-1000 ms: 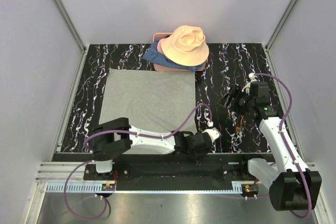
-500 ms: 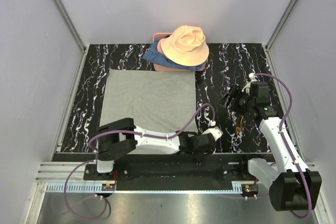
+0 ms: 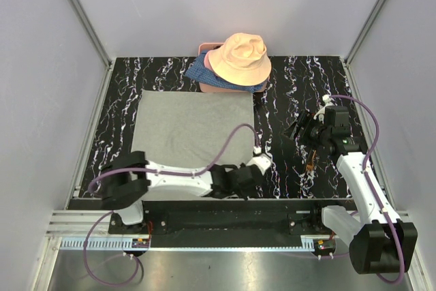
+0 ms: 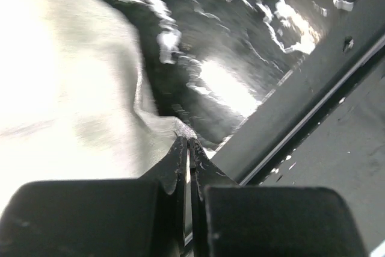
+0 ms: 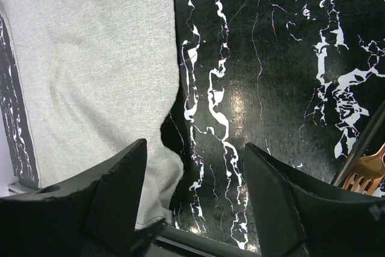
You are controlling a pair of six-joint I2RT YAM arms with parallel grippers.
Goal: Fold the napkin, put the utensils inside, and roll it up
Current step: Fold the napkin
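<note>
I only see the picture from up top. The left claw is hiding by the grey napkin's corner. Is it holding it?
Observer: Yes. The left wrist view shows the left gripper pinched shut on a corner of the napkin.
Operator: Is the other claw holding something?
Observer: No. In the right wrist view the right gripper is open with nothing in it, above the table.
Operator: Where's the fork?
Observer: A copper fork pokes its tines in at that view's lower right edge.
</note>
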